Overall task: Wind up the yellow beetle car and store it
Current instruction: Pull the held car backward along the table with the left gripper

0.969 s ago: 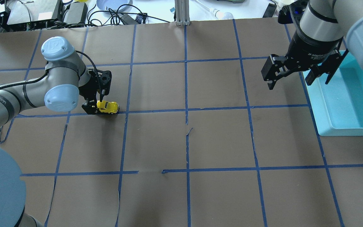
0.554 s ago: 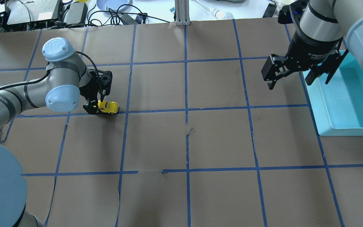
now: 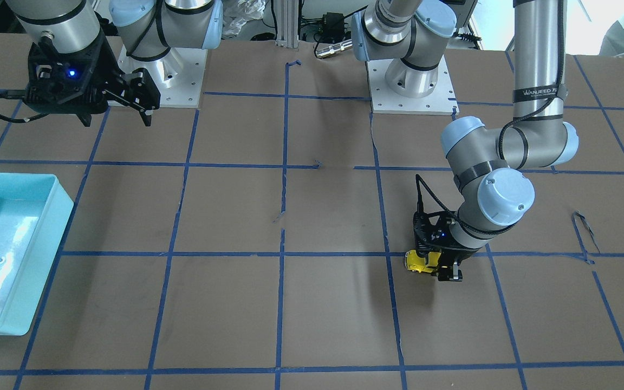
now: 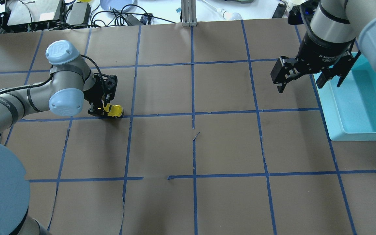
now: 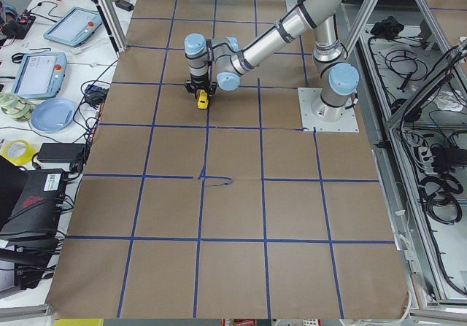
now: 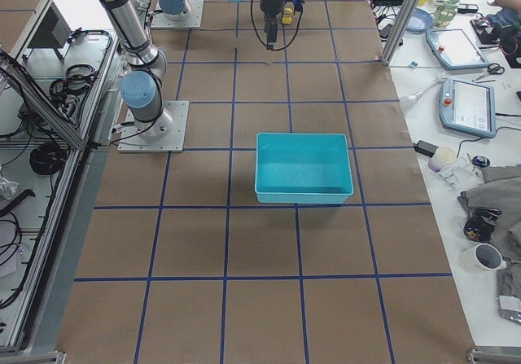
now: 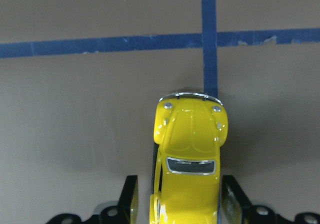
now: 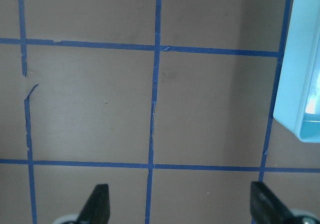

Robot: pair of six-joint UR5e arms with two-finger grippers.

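Observation:
The yellow beetle car (image 4: 115,111) stands on the brown paper at a blue tape crossing in the table's left half. It also shows in the front view (image 3: 414,261) and the left side view (image 5: 201,101). My left gripper (image 4: 100,112) is down at the table with its fingers (image 7: 131,200) on either side of the car's rear (image 7: 187,149). The jaws are narrowed, and a thin gap shows on one side. My right gripper (image 4: 300,85) hangs open and empty above the table beside the teal bin (image 4: 338,132), its fingers (image 8: 98,204) spread wide.
The teal bin (image 3: 62,216) sits at the table's right end, seen also in the right side view (image 6: 301,195). Blue tape lines grid the brown paper. Cables, a plate and devices lie beyond the far edge (image 4: 77,13).
My left wrist has lowered slightly over the car and now covers more of its rear. The car's nose has stayed in place. The right arm has not moved.

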